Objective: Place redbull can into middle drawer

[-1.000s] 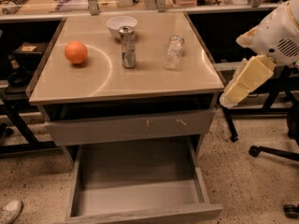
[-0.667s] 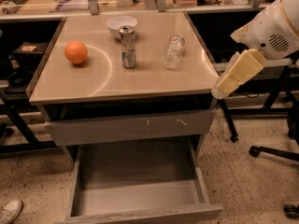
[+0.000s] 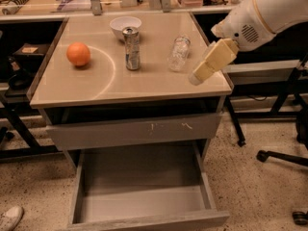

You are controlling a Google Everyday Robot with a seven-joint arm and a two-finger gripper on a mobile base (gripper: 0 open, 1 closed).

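Observation:
The redbull can (image 3: 131, 48) stands upright on the tabletop (image 3: 110, 88), just in front of a white bowl. Below the tabletop, the middle drawer (image 3: 139, 170) is pulled out wide, and its grey floor holds nothing. My gripper (image 3: 196, 78) hangs over the table's right front corner, pointing down and to the left. It is to the right of the can, with a clear plastic bottle between them. It holds nothing that I can see.
An orange (image 3: 78, 54) sits at the left of the tabletop, the white bowl (image 3: 125, 27) at the back and the crinkled plastic bottle (image 3: 179, 53) right of the can. The scratched drawer front (image 3: 134, 129) above is closed. A chair base (image 3: 284, 157) stands at the right.
My arm has swung left, bringing the gripper from beside the table's right edge to over its right front corner. The can and the drawer have not moved.

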